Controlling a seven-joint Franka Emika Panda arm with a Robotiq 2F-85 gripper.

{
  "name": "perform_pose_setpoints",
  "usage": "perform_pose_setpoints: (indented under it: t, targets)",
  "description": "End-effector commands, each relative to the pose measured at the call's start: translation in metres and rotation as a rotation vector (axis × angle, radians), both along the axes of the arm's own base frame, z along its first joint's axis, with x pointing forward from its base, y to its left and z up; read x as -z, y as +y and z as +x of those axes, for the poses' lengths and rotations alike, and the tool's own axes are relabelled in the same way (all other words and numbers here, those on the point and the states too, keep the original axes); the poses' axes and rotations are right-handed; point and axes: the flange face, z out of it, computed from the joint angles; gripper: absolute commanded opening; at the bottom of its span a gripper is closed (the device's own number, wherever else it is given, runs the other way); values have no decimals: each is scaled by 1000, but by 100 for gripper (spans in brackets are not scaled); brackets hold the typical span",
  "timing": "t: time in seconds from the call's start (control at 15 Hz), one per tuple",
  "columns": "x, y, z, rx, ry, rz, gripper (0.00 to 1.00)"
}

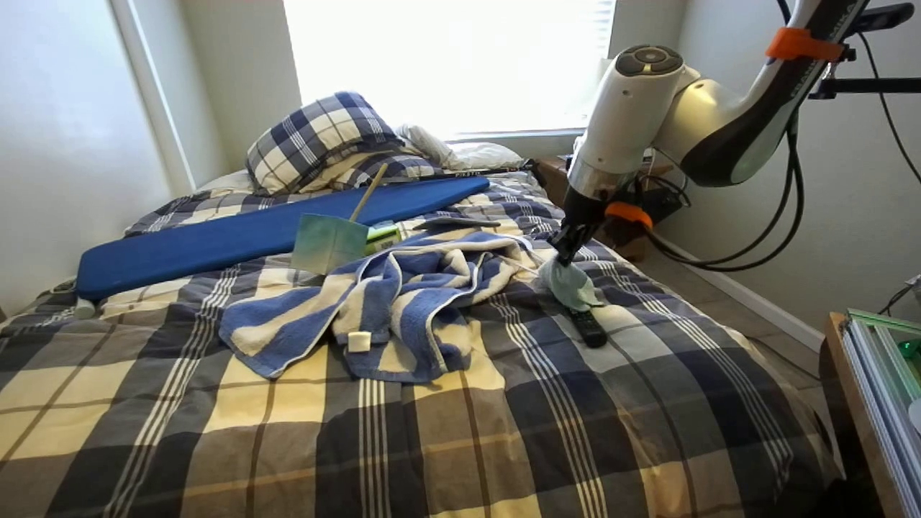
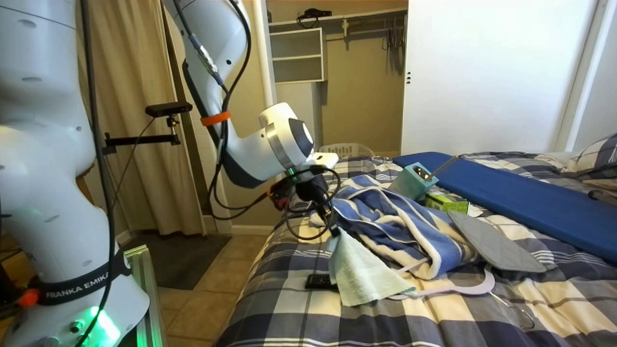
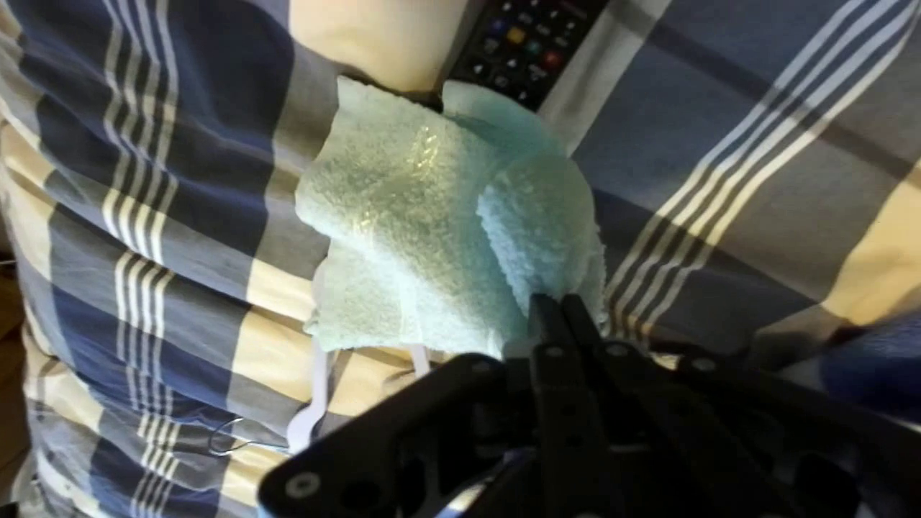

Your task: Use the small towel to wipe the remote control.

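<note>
The small towel is pale mint green; it hangs from my gripper [image 1: 563, 257] in both exterior views, with its lower part spread on the bed. The small towel [image 1: 572, 286] also shows in an exterior view [image 2: 361, 272] and in the wrist view [image 3: 410, 216]. My gripper [image 3: 561, 298] is shut on the towel's upper part, just above the bed. The black remote control [image 1: 590, 329] lies on the bed, partly under the towel. Its uncovered end shows buttons in the wrist view [image 3: 529, 50] and sticks out in an exterior view [image 2: 319, 281]. The covered part is hidden.
A large blue-and-white striped towel [image 1: 410, 309] lies bunched beside the gripper. A pale hanger [image 2: 470, 289] lies by the small towel. A grey pad [image 2: 499, 241], a teal box [image 2: 412, 182], a green box [image 2: 446, 203] and a blue ironing board [image 1: 216, 237] lie farther off.
</note>
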Motion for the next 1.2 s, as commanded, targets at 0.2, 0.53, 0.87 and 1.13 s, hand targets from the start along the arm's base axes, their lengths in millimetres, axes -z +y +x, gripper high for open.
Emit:
perform_pose_setpoints:
  t: [0.2,0.53,0.87,1.13]
  targets:
    - [28,31,-40,-66,134,134,0]
    - [44,36,-59,-25,295,173,0]
    - [29,15,-46,94,352,150,0]
    - [15,-8,-33,172,331,125,0]
